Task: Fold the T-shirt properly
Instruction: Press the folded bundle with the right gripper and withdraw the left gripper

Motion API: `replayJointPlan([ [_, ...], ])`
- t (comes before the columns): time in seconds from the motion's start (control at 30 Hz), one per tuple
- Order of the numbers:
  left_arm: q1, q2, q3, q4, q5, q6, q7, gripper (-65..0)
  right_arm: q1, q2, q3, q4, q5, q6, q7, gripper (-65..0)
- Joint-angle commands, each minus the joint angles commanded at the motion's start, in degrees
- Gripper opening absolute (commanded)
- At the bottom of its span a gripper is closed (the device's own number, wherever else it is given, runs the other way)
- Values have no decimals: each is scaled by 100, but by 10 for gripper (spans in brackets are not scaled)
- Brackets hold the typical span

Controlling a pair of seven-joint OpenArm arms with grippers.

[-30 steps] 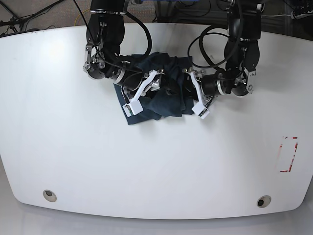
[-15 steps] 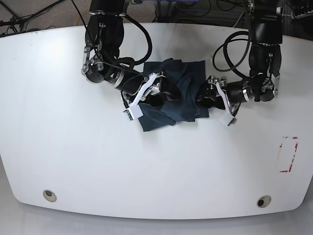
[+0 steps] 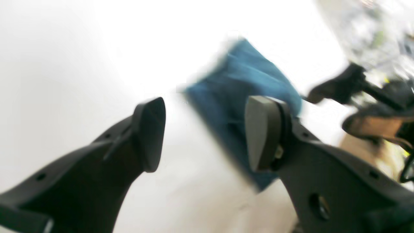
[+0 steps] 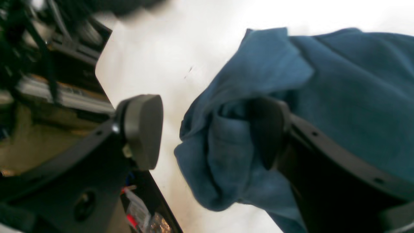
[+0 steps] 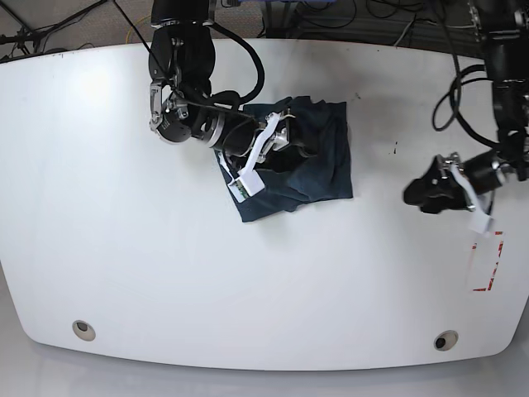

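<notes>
Two arms work over the white surface (image 5: 124, 248), and only one is at the cloth. The T-shirt (image 5: 318, 169) lies in a rumpled, roughly squared bundle on the far middle of the surface, with loose folds and an uneven near edge, so it reads as partly folded but not neatly so. The right gripper (image 4: 207, 132) sits at the bundle's side; its jaws stand well apart, one finger pressed into or under a fold of the blue fabric and the other clear of it over bare surface, so nothing is pinched. That pose would suit sliding beneath a layer to lift or tuck it, though which one I cannot tell. The left gripper (image 3: 203, 132) hangs well apart from the shirt, near the surface's edge, jaws wide and empty; the wrist view is blurred, with the shirt visible beyond the fingers. Still moving away, it leaves the other arm free room. Judging by the wrinkles, a smoothing or final fold remains.
</notes>
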Motion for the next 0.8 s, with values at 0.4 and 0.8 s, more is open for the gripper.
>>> replayJointPlan([
  [0.4, 422, -791, -985, 9, 308, 0, 0, -283, 580, 167, -826, -1451, 0, -9, 703, -228],
  [0.8, 651, -791, -1152, 9, 316, 0, 0, -285, 1415, -237, -2075, -2365, 0, -26, 1090, -228],
])
